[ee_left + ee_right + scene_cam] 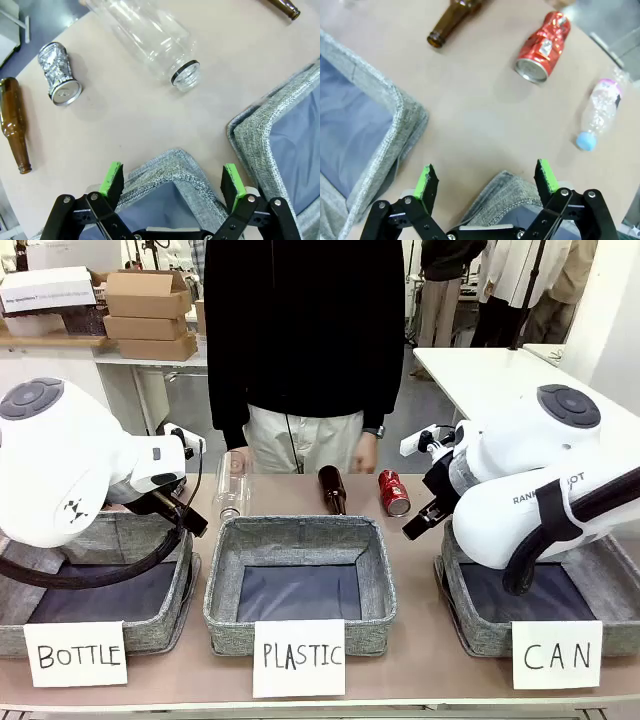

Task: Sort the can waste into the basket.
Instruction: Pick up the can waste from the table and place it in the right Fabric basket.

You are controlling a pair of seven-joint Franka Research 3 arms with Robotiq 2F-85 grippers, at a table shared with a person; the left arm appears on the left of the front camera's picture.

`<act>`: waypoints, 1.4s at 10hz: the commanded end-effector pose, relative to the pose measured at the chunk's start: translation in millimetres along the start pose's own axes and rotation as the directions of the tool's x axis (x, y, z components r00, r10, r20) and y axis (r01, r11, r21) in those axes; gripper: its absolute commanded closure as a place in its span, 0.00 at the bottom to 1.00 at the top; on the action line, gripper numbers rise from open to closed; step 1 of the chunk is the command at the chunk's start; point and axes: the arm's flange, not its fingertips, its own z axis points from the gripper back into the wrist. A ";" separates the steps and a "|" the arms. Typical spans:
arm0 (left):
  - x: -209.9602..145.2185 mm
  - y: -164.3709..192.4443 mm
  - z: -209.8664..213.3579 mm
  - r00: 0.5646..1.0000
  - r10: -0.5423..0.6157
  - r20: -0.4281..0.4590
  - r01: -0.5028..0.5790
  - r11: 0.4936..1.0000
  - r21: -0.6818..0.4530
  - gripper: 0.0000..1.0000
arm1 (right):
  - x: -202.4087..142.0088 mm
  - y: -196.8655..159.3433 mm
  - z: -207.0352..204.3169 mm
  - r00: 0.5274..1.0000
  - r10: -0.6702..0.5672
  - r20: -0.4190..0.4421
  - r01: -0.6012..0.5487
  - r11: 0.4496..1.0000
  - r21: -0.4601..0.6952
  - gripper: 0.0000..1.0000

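Red and dented, the small metal drink can (393, 492) lies on its side on the tan table (420, 640). It is out in the open, just past the corner of the grey cloth basket with the white "CAN" sign (452, 580). Nothing holds it. I think that spot makes it an easy first pick, because its basket is so near.

The crushed silvery drink can (60, 73) also lies on its side, with its round top toward the left wrist camera. It is near a brown glass bottle (15, 130) and a big clear plastic bottle (150, 35). It looks like it is on the left arm's side, well apart from the "CAN" basket, so it will likely need a longer trip.

The right gripper (485, 176) hangs over the corner of the "CAN" basket with its green fingers spread wide and nothing between them. That looks like a ready pose, with the red can in front of it. A second brown glass bottle (452, 20) and a small crumpled clear bottle with a blue cap (600, 112) lie to either side of that can, so the grab must be careful.

The left gripper (171, 176) is spread wide and empty too, over a corner of the grey "BOTTLE" basket (170, 167).

All three signs face the robot. A person's hand (365, 452) rests at the far edge.
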 end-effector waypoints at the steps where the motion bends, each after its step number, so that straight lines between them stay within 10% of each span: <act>1: 0.0 0.0 0.0 1.000 0.000 0.000 0.000 1.000 0.000 0.00 | 0.0 0.0 0.0 1.000 0.000 0.000 0.000 1.000 0.000 0.00; 10: 0.0 0.1 0.0 1.000 0.001 0.000 -0.001 1.000 0.000 0.00 | 0.0 0.0 0.0 1.000 0.000 0.000 0.000 1.000 0.000 0.00; 14: 15.6 -45.4 199.9 0.980 0.006 0.200 -0.021 0.997 0.068 0.00 | -31.1 -13.6 181.2 0.986 -0.094 0.141 0.093 0.996 0.013 0.00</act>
